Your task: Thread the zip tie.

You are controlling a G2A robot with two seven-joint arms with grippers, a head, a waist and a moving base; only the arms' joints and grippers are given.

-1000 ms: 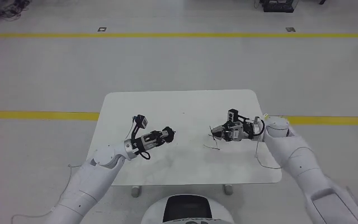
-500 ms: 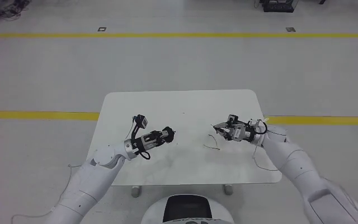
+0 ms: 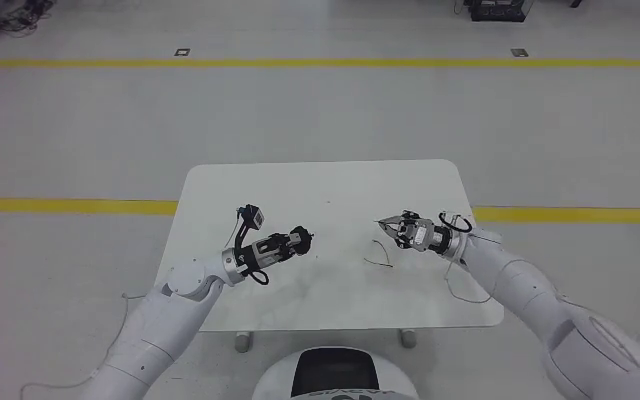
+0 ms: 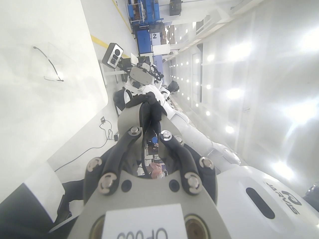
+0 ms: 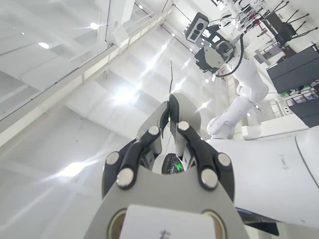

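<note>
- A loose thin dark strip (image 4: 49,62), bent into an angle, lies on the white rectangular table (image 3: 330,185) on the robot's side of the right arm. It is in neither grip. I would leave it where it is and route the arms above it.
- The left gripper (image 4: 149,108) hangs over the middle of the table, its fingers drawn together on a thin dark strip (image 4: 143,148) that runs back between them. It is too small to tell whether this is the locking head. If it is, the slot should be turned to face the other arm squarely and held stationary as the fixed target.
- The right gripper (image 5: 169,110) is well apart from the left one and faces it, with its jaws pinched tight on the black ridged plastic zip tie (image 5: 171,78).
- The zip tie's narrow tail sticks out past the fingertips into open air, slightly bowed.
- That free length looks whippy, so the approach should be slow and straight along the tail's own axis.
- The tip should be lined up with the slot before closing the gap, and the toothed face should meet the catch. Pushing off-axis would likely buckle the tail.
</note>
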